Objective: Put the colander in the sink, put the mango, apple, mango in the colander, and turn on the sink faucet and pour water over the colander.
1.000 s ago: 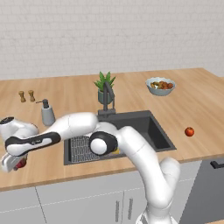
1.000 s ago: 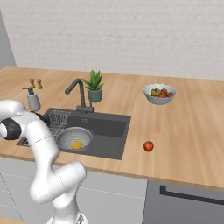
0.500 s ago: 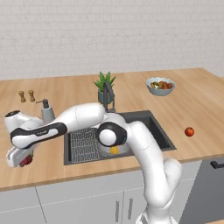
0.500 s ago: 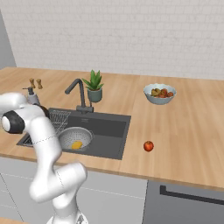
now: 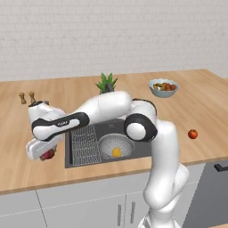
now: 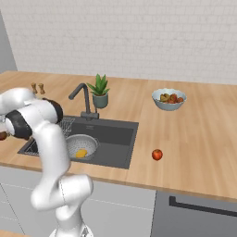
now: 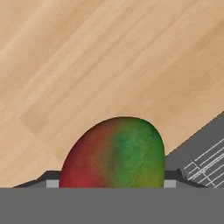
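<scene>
Gripper (image 5: pixel 44 152) low over the counter (image 5: pixel 31 173) just left of the sink (image 5: pixel 78 158), near the front edge. Jaws stand either side of a red-green mango (image 7: pixel 114 153); its flanks meet the finger tips in the hand view, so it reads as clamped on the fruit, though lifted or resting I cannot tell.

Progress, judged: colander (image 5: pixel 115 146) already in the sink, beside the wire rack (image 5: pixel 84 141), with one yellow mango (image 5: pixel 116 152) inside. This second mango is not yet in. Apple (image 5: pixel 193 134) lies on the counter well right of the sink. Sink faucet (image 6: pixel 82 99) shows no water running.

Pale bowl (image 5: pixel 163 87) towards the back right, heaped with fruit.
</scene>
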